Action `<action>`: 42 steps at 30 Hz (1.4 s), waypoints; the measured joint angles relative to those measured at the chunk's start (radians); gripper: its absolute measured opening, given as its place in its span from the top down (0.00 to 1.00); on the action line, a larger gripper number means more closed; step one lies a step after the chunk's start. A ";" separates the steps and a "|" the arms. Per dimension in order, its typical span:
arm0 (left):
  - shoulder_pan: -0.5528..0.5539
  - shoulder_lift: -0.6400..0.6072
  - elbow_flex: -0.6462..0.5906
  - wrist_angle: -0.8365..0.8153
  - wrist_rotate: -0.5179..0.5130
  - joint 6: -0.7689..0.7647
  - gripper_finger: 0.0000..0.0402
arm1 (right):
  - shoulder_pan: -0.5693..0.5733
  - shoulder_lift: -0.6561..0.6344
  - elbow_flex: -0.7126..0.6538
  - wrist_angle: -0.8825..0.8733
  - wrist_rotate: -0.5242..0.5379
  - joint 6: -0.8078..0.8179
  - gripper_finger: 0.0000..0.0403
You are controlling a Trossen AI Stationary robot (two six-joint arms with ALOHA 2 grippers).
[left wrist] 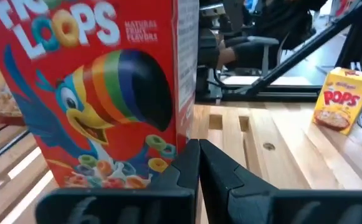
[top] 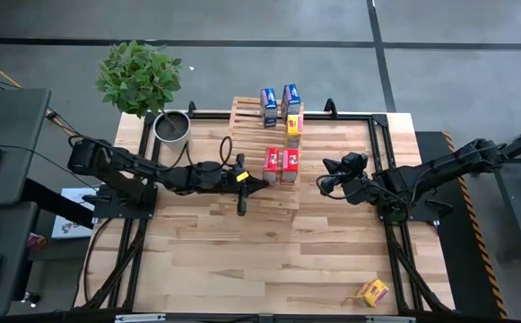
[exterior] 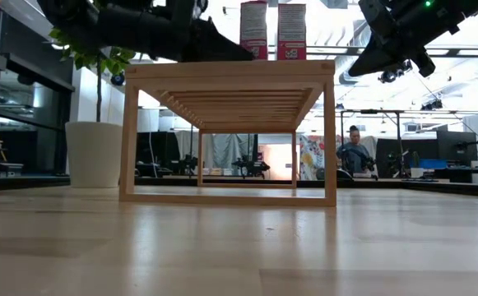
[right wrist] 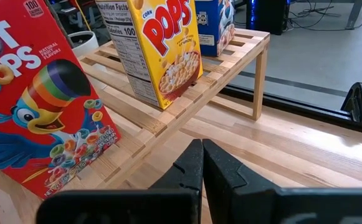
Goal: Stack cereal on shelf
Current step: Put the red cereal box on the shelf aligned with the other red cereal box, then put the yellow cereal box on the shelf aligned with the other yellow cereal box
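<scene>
Red boxes [top: 280, 165], two of them, stood on the shelf [top: 251, 121] with two blue ones [top: 279, 102] at its far end and one yellow box [top: 293, 129] between. A sixth box, yellow [top: 373, 291], stood near the table's right corner. Left gripper [top: 258, 184] and right gripper [top: 328, 165] flanked the red pair, jaws apparently closed and empty.

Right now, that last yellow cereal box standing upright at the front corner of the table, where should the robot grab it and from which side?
The yellow box stands upright and skewed near the table's front edge, on the right gripper's side. Probably best is coming straight down from above and pinching across its two long narrow edges, with the wrist turned to match the skew.
</scene>
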 joint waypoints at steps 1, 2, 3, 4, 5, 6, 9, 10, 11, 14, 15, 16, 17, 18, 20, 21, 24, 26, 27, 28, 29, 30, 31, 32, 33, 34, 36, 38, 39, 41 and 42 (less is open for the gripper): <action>0.003 0.010 0.000 0.017 0.000 -0.004 1.00 | 0.000 0.000 0.000 0.000 0.000 0.001 1.00; 0.004 0.017 0.000 0.030 0.002 -0.011 1.00 | 0.000 0.000 0.000 0.000 0.000 0.001 1.00; 0.004 0.018 0.000 0.032 0.004 -0.012 1.00 | 0.000 0.000 0.000 0.000 -0.001 0.001 1.00; 0.004 0.017 0.000 0.029 0.013 -0.017 1.00 | 0.000 0.000 0.000 0.000 -0.004 0.001 1.00; 0.001 0.008 0.000 0.019 0.031 -0.028 1.00 | 0.000 0.000 0.000 0.000 -0.010 0.002 1.00; -0.003 -0.008 0.000 0.006 0.054 -0.034 1.00 | 0.000 0.000 0.000 0.001 -0.016 0.001 1.00; -0.019 -0.111 0.000 -0.065 0.124 -0.039 1.00 | 0.000 0.000 0.000 0.010 -0.013 -0.020 1.00; -0.025 -0.154 0.000 -0.102 0.138 -0.039 1.00 | 0.000 0.000 0.000 0.021 0.007 -0.042 1.00; -0.032 -0.199 0.000 -0.148 0.146 -0.038 1.00 | 0.000 0.000 0.000 0.030 0.027 -0.064 1.00; -0.061 -0.331 0.000 -0.277 0.150 -0.021 1.00 | 0.000 0.000 0.000 0.043 0.051 -0.169 1.00; -0.070 -0.371 0.000 -0.313 0.149 -0.014 1.00 | 0.000 0.000 0.000 0.047 0.051 -0.184 1.00; -0.081 -0.408 -0.002 -0.348 0.148 -0.014 1.00 | 0.000 0.000 0.000 0.058 0.051 -0.184 1.00; -0.090 -0.440 -0.013 -0.359 0.141 -0.013 1.00 | -0.001 0.000 0.000 0.072 0.051 -0.173 1.00; -0.100 -0.469 -0.028 -0.365 0.127 -0.012 1.00 | -0.005 -0.001 0.000 0.087 0.048 -0.152 1.00; -0.112 -0.526 -0.067 -0.359 0.091 -0.011 1.00 | -0.021 -0.001 0.011 0.102 -0.014 -0.135 0.98; -0.114 -0.550 -0.085 -0.347 0.070 -0.011 1.00 | -0.031 -0.001 0.024 0.104 -0.066 -0.135 0.97; -0.112 -0.613 -0.128 -0.328 0.007 -0.011 1.00 | -0.059 -0.001 0.065 0.104 -0.177 -0.147 0.86; -0.108 -0.640 -0.147 -0.326 -0.016 -0.011 1.00 | -0.070 -0.001 0.098 0.093 -0.217 -0.171 0.77; -0.106 -0.651 -0.153 -0.326 -0.017 -0.011 1.00 | -0.073 -0.001 0.119 0.075 -0.240 -0.184 0.71; -0.104 -0.661 -0.157 -0.328 -0.017 -0.011 1.00 | -0.075 -0.001 0.145 0.045 -0.274 -0.190 0.66; -0.100 -0.668 -0.158 -0.331 -0.017 -0.011 1.00 | -0.078 -0.001 0.172 0.009 -0.319 -0.187 0.61; -0.100 -0.670 -0.157 -0.331 -0.017 -0.011 1.00 | -0.080 -0.001 0.200 -0.025 -0.369 -0.165 0.56; -0.100 -0.671 -0.157 -0.333 -0.017 -0.011 1.00 | -0.080 -0.001 0.232 -0.068 -0.418 -0.124 0.51; -0.100 -0.671 -0.157 -0.336 -0.017 -0.011 1.00 | -0.080 -0.001 0.265 -0.125 -0.467 -0.063 0.47; -0.100 -0.671 -0.157 -0.335 -0.017 -0.011 1.00 | -0.080 -0.001 0.299 -0.191 -0.523 0.017 0.43; -0.100 -0.671 -0.157 -0.333 -0.017 -0.011 1.00 | -0.080 -0.001 0.335 -0.263 -0.587 0.102 0.40; -0.100 -0.671 -0.157 -0.331 -0.017 -0.011 1.00 | -0.067 0.011 0.399 -0.409 -0.708 0.299 0.36; -0.100 -0.671 -0.157 -0.331 -0.017 -0.004 1.00 | -0.021 0.038 0.452 -0.542 -0.795 0.501 0.35; -0.100 -0.671 -0.157 -0.331 -0.017 -0.002 1.00 | 0.012 0.057 0.475 -0.594 -0.831 0.593 0.35; -0.100 -0.671 -0.157 -0.332 -0.017 -0.001 1.00 | 0.078 0.102 0.513 -0.670 -0.913 0.761 0.35; -0.100 -0.671 -0.157 -0.334 -0.017 0.002 1.00 | 0.112 0.127 0.529 -0.698 -0.955 0.836 0.35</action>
